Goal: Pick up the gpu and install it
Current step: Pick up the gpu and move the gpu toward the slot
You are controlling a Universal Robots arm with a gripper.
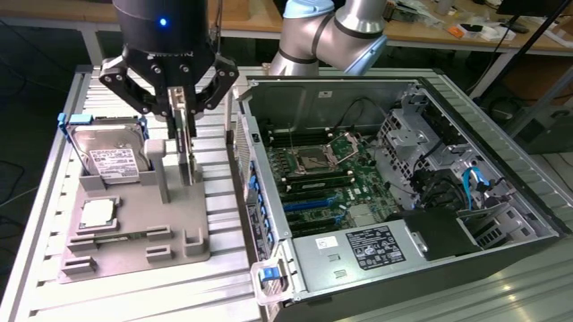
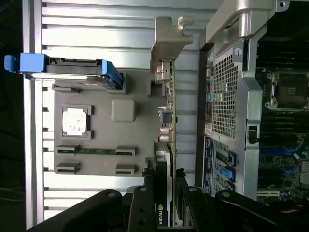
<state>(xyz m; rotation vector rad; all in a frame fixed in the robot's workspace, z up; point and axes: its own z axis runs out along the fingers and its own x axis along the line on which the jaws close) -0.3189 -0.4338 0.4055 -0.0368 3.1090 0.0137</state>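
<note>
The gripper (image 1: 177,107) (image 2: 165,176) is closed on the top edge of the gpu (image 1: 186,157) (image 2: 170,96), its dark fingers (image 2: 147,195) pressed against either face of the thin card, which stands upright on its long edge. In the wrist view a black cooler fills the gap between the fingers, and the card's silver bracket (image 2: 166,46) juts out at its far end. The card's lower edge sits at the grey holder (image 1: 179,235) (image 2: 135,145); whether it has left the slot cannot be told. On the same holder, towards the exterior view's left, a silver hard drive (image 1: 112,157) (image 2: 67,67) in a blue frame leans upright, a small square chip (image 1: 96,213) (image 2: 76,121) lies flat in its recess near it, and a narrow green memory stick (image 2: 94,151) rests between grey clips just beside the chip. The holder sits on a slotted aluminium table (image 1: 224,282). To the exterior view's right, just beside the holder, an open computer case (image 1: 340,97) lies on its side, exposing the green motherboard (image 1: 331,174) and its processor socket (image 1: 318,159). The silver robot arm (image 1: 331,33) bends behind the case.
</note>
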